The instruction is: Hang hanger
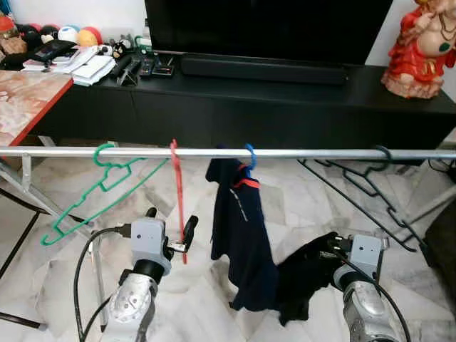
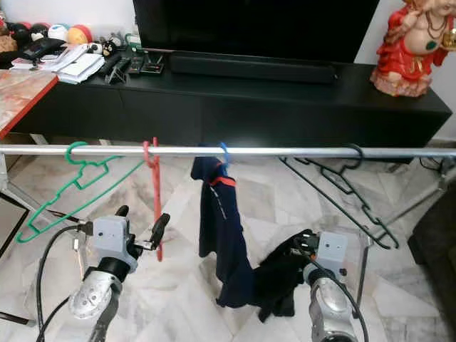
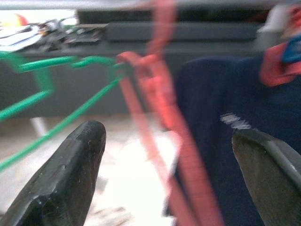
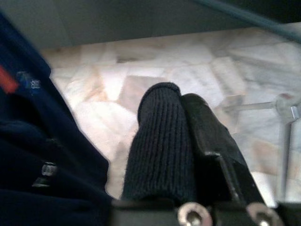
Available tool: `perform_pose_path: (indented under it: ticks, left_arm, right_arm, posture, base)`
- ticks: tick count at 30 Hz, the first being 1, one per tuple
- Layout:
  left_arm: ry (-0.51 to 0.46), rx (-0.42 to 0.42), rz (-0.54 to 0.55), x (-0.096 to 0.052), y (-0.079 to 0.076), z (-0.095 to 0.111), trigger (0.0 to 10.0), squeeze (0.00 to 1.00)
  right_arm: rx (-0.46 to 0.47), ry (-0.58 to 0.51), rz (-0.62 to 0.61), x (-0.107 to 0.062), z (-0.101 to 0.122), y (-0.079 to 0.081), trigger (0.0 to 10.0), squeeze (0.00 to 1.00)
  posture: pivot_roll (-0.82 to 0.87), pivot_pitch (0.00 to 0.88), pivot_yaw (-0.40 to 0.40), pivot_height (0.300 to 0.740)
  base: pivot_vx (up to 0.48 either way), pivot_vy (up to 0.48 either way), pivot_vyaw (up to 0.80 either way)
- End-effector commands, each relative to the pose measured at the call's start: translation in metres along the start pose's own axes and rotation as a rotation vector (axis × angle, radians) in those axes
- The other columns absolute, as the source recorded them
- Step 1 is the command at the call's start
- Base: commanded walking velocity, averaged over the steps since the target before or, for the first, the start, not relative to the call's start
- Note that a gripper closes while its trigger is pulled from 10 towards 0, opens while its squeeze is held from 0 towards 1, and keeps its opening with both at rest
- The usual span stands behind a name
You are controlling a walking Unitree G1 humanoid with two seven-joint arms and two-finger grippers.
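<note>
Marble floor tiles and a long black TV cabinet (image 1: 285, 107) frame a silver clothes rail (image 1: 306, 153) running across the scene. On that rail hangs the red hanger (image 1: 176, 199), hooked over the bar and dangling straight down, seen edge-on, between a green hanger (image 1: 92, 196) to its left and a navy shirt (image 1: 241, 228) on a blue hanger (image 1: 249, 155) to its right. A black hanger (image 1: 367, 189) hangs farther right. The red hanger looks like thin, light plastic: stiff enough to keep its shape, but smooth and liable to swing or twist when pinched. Its lower bar seems the best place to take hold. The left gripper (image 1: 171, 229) is spread wide, its fingers (image 3: 70, 174) straddling that lower part without touching it. The right gripper (image 2: 303, 251) is pinched on a dark knitted garment (image 1: 306, 281) beside the shirt.
</note>
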State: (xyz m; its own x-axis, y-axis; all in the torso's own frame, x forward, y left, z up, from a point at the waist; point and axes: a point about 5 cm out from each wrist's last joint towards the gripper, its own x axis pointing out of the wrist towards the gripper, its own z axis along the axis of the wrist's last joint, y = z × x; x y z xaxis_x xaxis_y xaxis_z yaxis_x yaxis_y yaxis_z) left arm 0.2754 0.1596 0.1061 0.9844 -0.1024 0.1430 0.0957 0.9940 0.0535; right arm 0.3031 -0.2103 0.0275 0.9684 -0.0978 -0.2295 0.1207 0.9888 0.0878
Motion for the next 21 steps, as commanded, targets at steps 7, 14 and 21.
perform_pose_path:
  ticks: [7, 14, 21]
  left_arm:
    - [-0.008, -0.007, 0.053, 0.0035, 0.0065, 0.0027, 10.0, 0.0]
    - [-0.008, -0.02, 0.071, 0.0006, 0.0102, 0.0027, 10.0, 0.0]
    - [-0.011, -0.089, 0.108, 0.0018, 0.0149, 0.0059, 10.0, 0.0]
  right_arm:
    - [-0.001, -0.006, 0.013, 0.0022, 0.0027, 0.0028, 10.0, 0.0]
    - [-0.007, -0.003, 0.019, 0.0008, 0.0001, 0.0053, 10.0, 0.0]
    - [-0.009, 0.006, 0.027, -0.0009, -0.0037, 0.0076, 10.0, 0.0]
  posture:
    - [-0.04, 0.16, -0.018, 0.74]
    - [-0.04, 0.164, -0.022, 0.74]
    - [-0.04, 0.17, -0.018, 0.74]
  base:
    - [0.0, -0.038, 0.0]
    - [0.0, -0.437, 0.0]
    - [0.0, -0.236, 0.0]
